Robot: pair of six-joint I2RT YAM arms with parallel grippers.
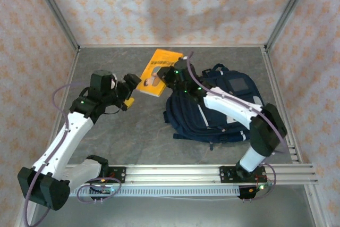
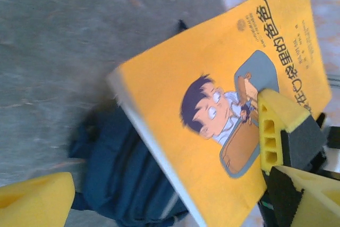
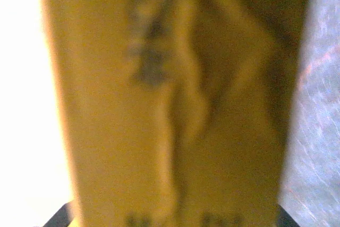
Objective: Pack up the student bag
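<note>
Book-loading step, as we judge it: right claw (image 1: 159, 76) pinches yellow book (image 1: 162, 59) in the air, left claw (image 1: 131, 91) spread wide beside it, student bag (image 1: 186, 118) lying on the tabletop (image 1: 133, 131) beneath the right arm; next we would need the bag's opening found and the book steered in.

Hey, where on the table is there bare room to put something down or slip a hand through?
Bare table: the near-centre patch between the left arm, the bag and the rail; also the far strip along the back wall. Crowded: the middle, where the left gripper and right gripper flank the book, and the right side, taken by the bag.
</note>
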